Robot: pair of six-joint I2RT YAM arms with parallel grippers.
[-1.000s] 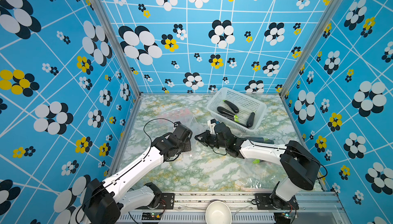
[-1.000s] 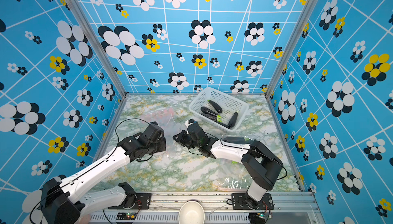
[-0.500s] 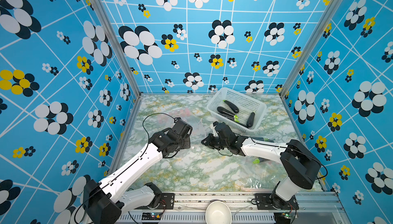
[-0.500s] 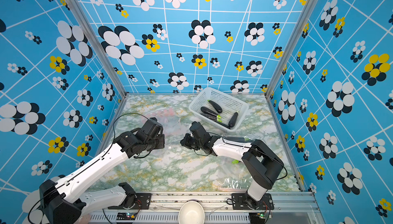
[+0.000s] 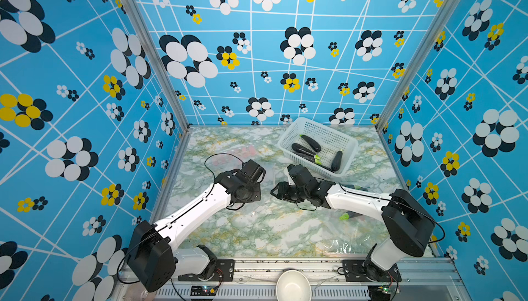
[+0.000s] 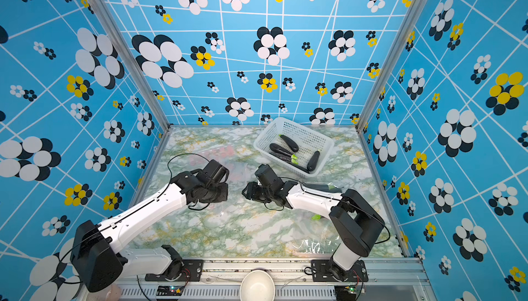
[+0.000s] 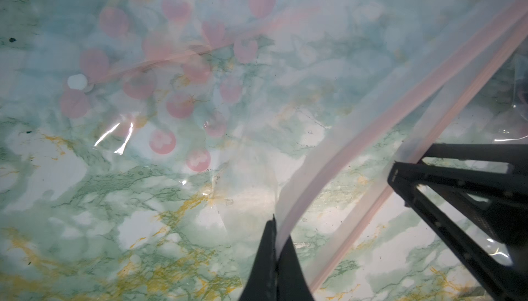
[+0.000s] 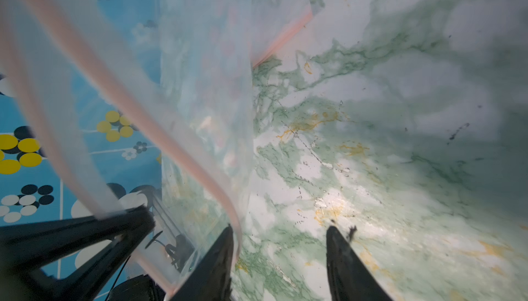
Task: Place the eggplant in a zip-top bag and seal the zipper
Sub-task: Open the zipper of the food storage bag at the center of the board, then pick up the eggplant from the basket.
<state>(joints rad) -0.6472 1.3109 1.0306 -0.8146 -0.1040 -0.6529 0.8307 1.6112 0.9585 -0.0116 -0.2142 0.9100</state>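
A booth papered in blue with flower prints holds a green-and-white marbled desk point(image 5: 271, 228). A left arm point(image 5: 200, 208) and a right arm point(image 5: 357, 199), both white and black, reach in from the near edge. Their tips face each other near the middle of the desk, with a clear zip-top bag point(image 8: 200, 85) between them.

The left gripper point(image 7: 275, 228) has its jaws pressed together on the bag's rim point(image 7: 323, 168), pinching the white band beside the pink zipper line. From that pinch the rim lifts and curves away toward the other arm. Pink dots and the marble show through the plastic.

The right gripper point(image 8: 280, 231) has its jaws spread partway, with bare desk showing in the gap. The rim drapes against one of them, unclamped. From this wrist view the bag hangs as a loose, blurred sheet, its mouth gaping.

Dark eggplants point(image 5: 311, 143) lie in a white mesh basket point(image 5: 331, 138) at the back right of the desk, just beyond the right gripper. Both top views show them there, outside the bag.

A green stem point(image 5: 344, 215) peeks out beneath the right arm, among crinkled clear plastic. What it belongs to is hidden by the arm.

A white bowl point(image 5: 293, 285) sits on the front rail, between the two arm bases.
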